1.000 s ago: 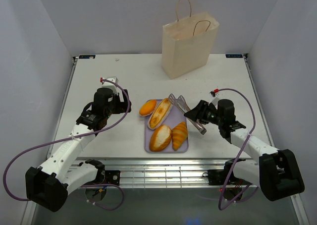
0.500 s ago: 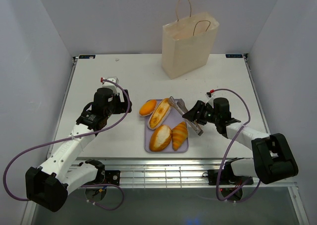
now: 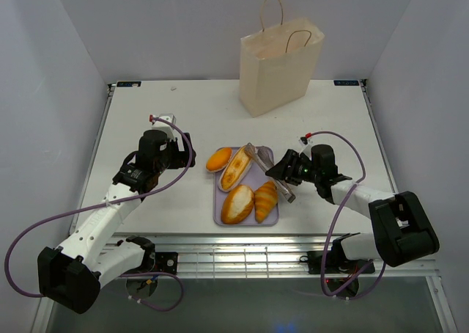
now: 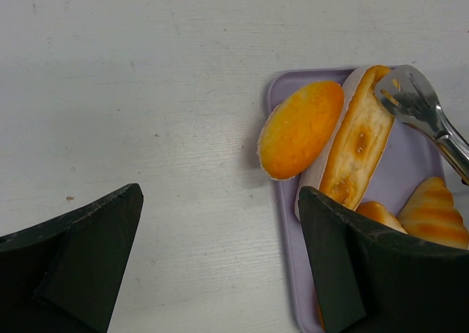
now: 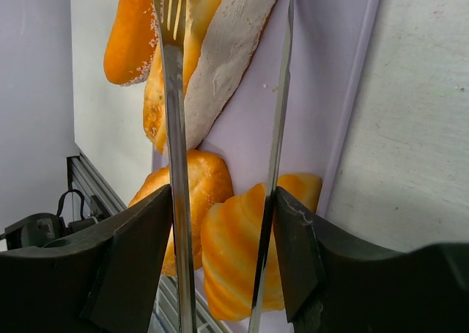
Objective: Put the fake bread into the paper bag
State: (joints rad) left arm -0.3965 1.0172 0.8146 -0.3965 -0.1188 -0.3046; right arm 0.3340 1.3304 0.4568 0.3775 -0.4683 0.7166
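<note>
Several pieces of fake bread lie on a lilac tray (image 3: 245, 223): an oval roll (image 3: 218, 159), a long loaf (image 3: 237, 167), a plump roll (image 3: 237, 204) and a croissant (image 3: 266, 199). My right gripper (image 3: 289, 168) holds metal tongs (image 3: 262, 163), whose two arms (image 5: 174, 127) stand apart. The tongs reach over the croissant (image 5: 227, 260) toward the long loaf (image 5: 220, 47). My left gripper (image 4: 220, 194) is open over bare table, just left of the tray, near the oval roll (image 4: 300, 129). The paper bag (image 3: 278, 72) stands upright at the back of the table.
The tray's left rim (image 4: 282, 91) lies close to my left gripper's right finger. The table's front edge and a metal rail (image 3: 242, 249) run just below the tray. Grey walls close in the table on both sides.
My right arm has moved left, carrying the tongs further over the tray toward the long loaf. The left arm and the bread have not moved.
</note>
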